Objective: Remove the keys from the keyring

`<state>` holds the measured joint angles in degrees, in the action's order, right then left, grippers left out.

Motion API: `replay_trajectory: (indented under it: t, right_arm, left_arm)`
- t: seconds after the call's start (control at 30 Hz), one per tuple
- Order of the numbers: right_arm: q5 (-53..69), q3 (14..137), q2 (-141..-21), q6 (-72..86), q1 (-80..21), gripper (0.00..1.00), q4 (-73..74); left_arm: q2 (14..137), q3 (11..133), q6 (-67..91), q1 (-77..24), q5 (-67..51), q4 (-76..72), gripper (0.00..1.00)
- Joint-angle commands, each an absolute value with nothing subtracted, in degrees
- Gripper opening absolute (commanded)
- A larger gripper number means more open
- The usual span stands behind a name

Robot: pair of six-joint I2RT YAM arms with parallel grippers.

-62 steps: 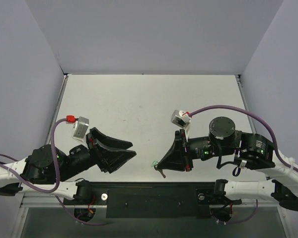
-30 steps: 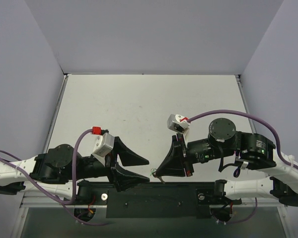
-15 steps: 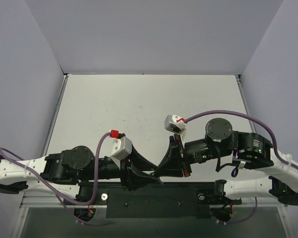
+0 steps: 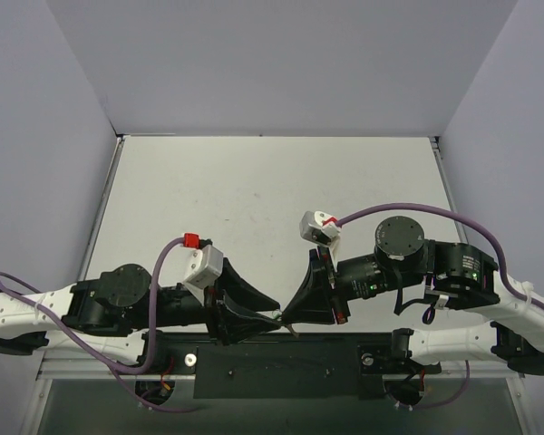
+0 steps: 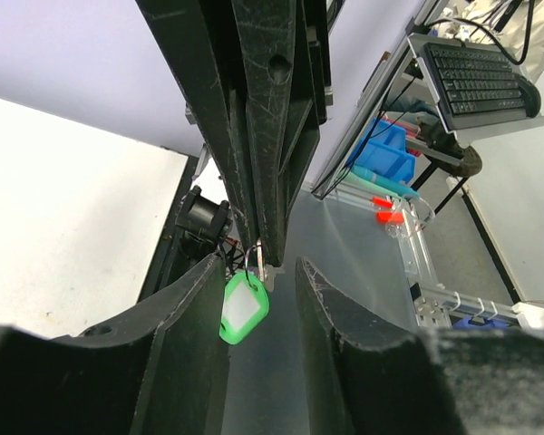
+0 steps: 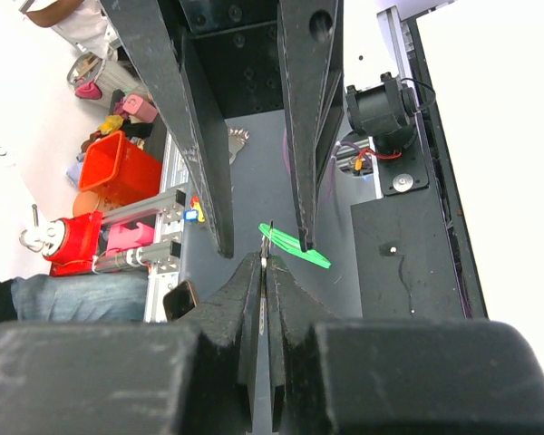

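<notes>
The keyring, a bright green oval fob [image 5: 245,308], hangs on a thin wire loop from the tips of my right gripper [image 6: 266,258]. The right gripper is shut on the small silver key [image 6: 265,269], which shows edge-on between its pads. My left gripper [image 5: 261,265] is open, with one finger on each side of the keyring [image 6: 295,246]. The fob lies close to the left finger [image 5: 195,335] and there is a gap to the other finger [image 5: 344,335]. In the top view the left gripper [image 4: 270,313] and right gripper [image 4: 287,320] meet tip to tip over the table's near edge.
A black base plate [image 4: 281,362] runs along the near edge below both grippers. The white table [image 4: 272,181] stretches behind them, with grey walls on three sides. An orange bin [image 6: 118,168] and blue bins [image 5: 385,159] stand beyond the table.
My left arm has swung right from the left side to the right gripper's tip. Its jaws have narrowed around the hanging green keyring. The right gripper stayed shut and barely moved.
</notes>
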<state>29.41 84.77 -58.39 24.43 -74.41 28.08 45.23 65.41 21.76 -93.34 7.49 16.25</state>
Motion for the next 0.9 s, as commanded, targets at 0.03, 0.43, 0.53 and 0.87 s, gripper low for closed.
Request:
replay_trajectory:
  t: [0.03,0.43,0.53,0.87]
  right_arm:
    - [30.1,85.7,-57.9,23.8,-75.3,0.00,25.6]
    - [29.4,85.8,-58.2,23.7,-75.7,0.00,25.4]
    - [29.0,85.8,-57.8,23.6,-75.7,0.00,25.4]
    - [28.7,85.5,-57.6,23.5,-75.8,0.00,25.4]
  left_arm:
    - [44.6,69.4,20.7,-93.5,7.5,15.8,0.45]
    - [47.6,72.7,22.1,-93.4,7.1,21.4,0.42]
    - [48.2,73.1,22.4,-93.5,7.2,22.8,0.42]
    - [48.5,73.7,23.7,-93.5,7.2,23.6,0.36]
